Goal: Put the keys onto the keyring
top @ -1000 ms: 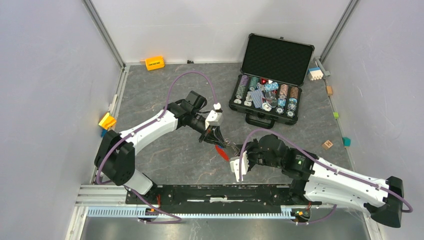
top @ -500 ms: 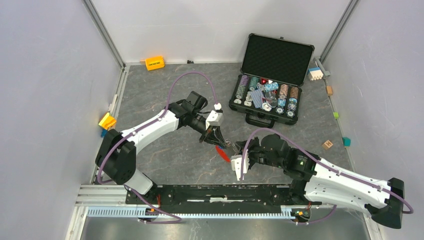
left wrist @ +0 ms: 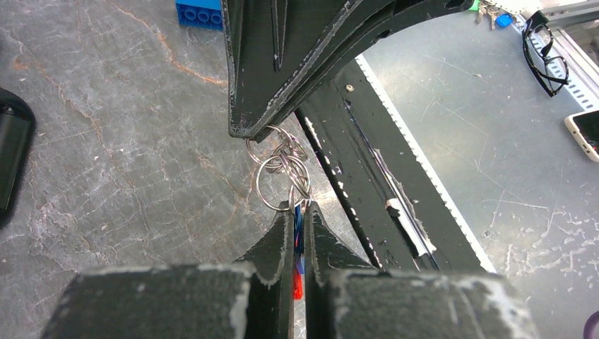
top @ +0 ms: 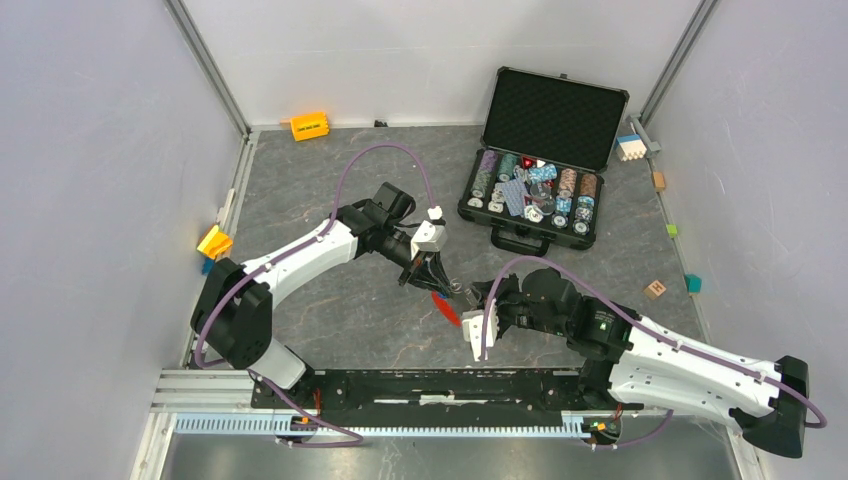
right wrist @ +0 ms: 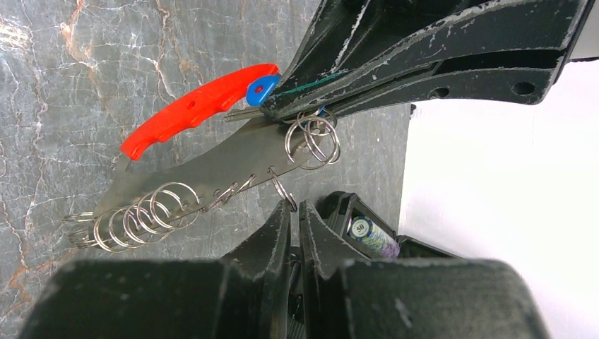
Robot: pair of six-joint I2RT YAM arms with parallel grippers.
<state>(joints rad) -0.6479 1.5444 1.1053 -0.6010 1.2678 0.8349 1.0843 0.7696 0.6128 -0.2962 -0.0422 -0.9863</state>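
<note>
Left gripper [left wrist: 299, 212] pinches the keyring [right wrist: 191, 109] by its red fob; right gripper [right wrist: 293, 208], at its 3 o'clock, nearly closed, grip uncertain; case [top: 555, 115] at 1 o'clock, rail [top: 430, 385] at 6.

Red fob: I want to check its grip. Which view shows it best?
Right wrist: the red fob shows in full side view, one end clamped. Top external shows a small red streak; left wrist only a sliver between fingers.

Both arms reach inward, elbows bent, grippers meeting tip to tip.
The left gripper [top: 437, 281] is clamped tight and angled downward; the right gripper [top: 471, 293] faces it, its fingers [right wrist: 281, 224] almost together.
</note>
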